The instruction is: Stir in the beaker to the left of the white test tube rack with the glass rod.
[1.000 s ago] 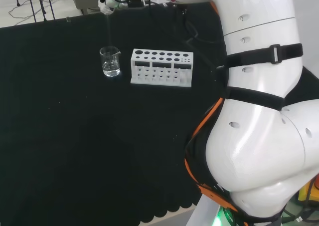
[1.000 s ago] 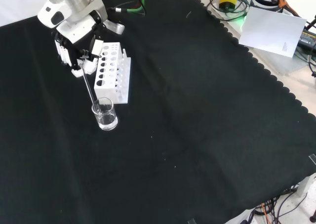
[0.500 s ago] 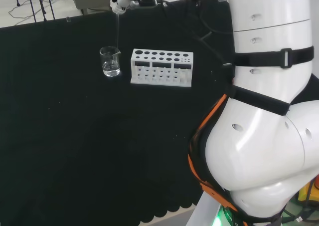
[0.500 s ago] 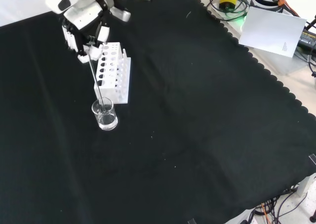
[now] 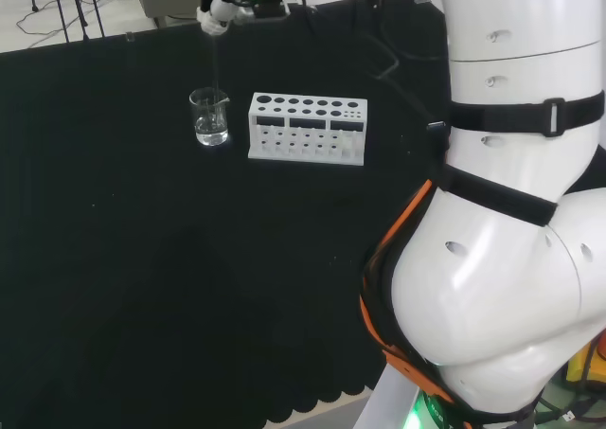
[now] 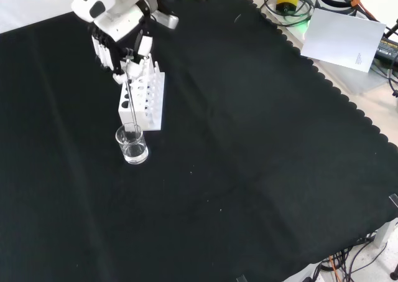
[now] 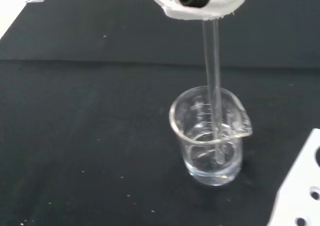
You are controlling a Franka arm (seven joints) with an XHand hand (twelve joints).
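Note:
A small clear beaker (image 5: 209,117) (image 6: 132,144) (image 7: 210,134) with a little clear liquid stands on the black cloth, left of the white test tube rack (image 5: 306,128) (image 6: 142,98) in the head view. The hand (image 6: 122,38) (image 5: 224,5) hangs above the beaker and rack, its fingers curled on the top of a thin glass rod (image 6: 129,101) (image 7: 212,81) (image 5: 217,60). The rod slants down from the hand, and in the wrist view its lower end stands inside the beaker, in the liquid.
The arm's big white links (image 5: 502,211) fill the right of the head view. The cloth's scalloped edge (image 6: 323,76) runs along the right in the front view, with a sheet of paper (image 6: 345,36) and cables beyond it.
In the front view the hand has swung right and farther off, over the rack's far end, so the rod tilts more steeply; its lower end stays in the beaker.

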